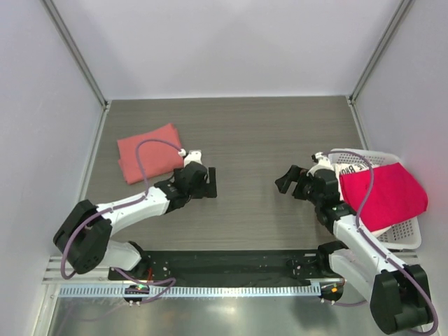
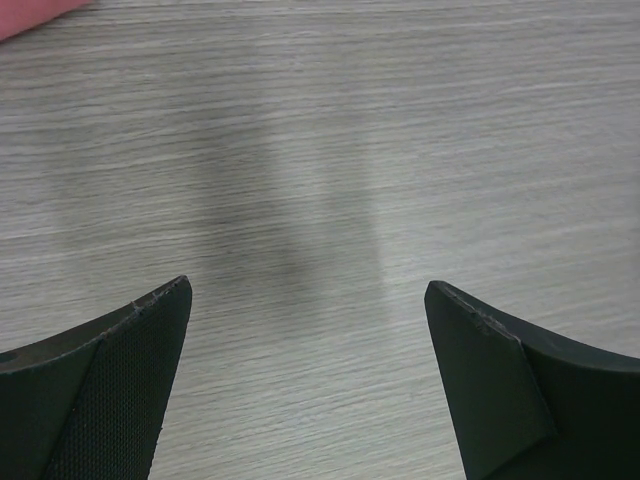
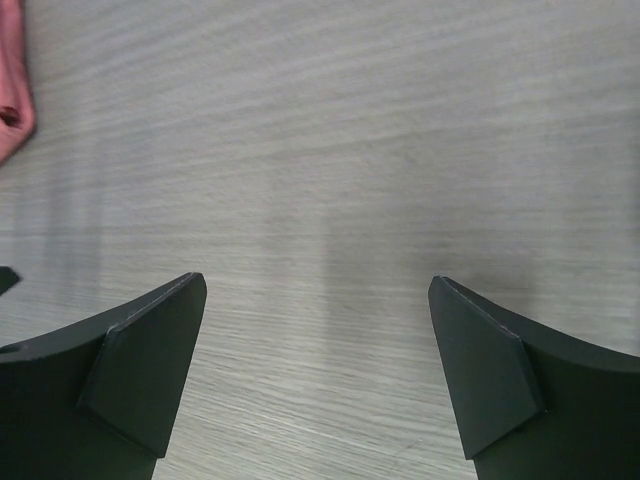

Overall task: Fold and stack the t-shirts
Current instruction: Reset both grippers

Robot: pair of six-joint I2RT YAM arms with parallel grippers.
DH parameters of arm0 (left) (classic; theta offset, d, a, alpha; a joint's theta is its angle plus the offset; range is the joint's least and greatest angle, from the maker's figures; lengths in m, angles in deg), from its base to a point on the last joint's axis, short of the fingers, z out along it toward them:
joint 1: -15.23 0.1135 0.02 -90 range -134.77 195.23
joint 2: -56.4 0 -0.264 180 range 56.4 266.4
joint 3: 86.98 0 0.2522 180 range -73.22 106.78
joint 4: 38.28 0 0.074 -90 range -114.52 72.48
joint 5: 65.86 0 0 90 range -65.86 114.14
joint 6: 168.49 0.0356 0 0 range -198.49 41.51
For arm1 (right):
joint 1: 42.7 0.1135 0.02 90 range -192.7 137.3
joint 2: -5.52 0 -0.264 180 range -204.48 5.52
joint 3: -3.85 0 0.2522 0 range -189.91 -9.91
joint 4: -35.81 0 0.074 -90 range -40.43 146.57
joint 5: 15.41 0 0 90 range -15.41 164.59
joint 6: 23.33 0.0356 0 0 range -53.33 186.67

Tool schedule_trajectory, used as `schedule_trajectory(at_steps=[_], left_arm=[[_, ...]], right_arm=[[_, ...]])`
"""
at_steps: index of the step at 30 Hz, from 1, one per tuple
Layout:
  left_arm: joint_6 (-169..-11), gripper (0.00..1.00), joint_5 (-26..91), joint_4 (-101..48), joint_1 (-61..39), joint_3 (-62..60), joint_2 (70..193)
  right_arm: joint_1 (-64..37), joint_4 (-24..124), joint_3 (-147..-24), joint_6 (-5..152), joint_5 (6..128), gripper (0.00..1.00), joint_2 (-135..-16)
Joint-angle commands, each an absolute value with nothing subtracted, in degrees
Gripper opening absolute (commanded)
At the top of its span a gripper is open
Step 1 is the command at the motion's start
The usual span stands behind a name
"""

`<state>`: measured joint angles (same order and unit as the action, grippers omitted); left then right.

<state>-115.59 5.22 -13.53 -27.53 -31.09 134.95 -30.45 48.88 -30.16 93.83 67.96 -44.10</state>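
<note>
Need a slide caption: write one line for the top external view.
Left gripper and right gripper open over the table, folded salmon t-shirt at left, crimson t-shirt draped over the basket at right.

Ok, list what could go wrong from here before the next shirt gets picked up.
1. The crimson shirt is draped across the basket over the white shirt; pulling it may drag either along.
2. The left arm's purple cable loops over the folded salmon shirt; a swing might ruffle the fold.
3. The right arm lies right beside the basket and could knock it.
</note>
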Motion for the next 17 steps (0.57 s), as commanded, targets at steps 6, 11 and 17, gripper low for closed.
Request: schedule_trajectory(at_steps=[6, 11, 17], left_arm=[[-104.6, 1.0, 12.8, -28.3, -27.7, -32.7, 131.7], [-105.4, 1.0, 15.3, -29.9, -27.7, -31.6, 136.7], [-105.9, 0.99, 16.0, -29.6, -27.7, -31.9, 137.4]], right_arm=[[-30.0, 36.7, -25.8, 95.0, 69.4, 1.0, -44.8], [-30.1, 36.4, -24.8, 95.2, 68.8, 1.0, -42.8], [-30.0, 36.5, -23.7, 95.7, 69.4, 1.0, -40.4]])
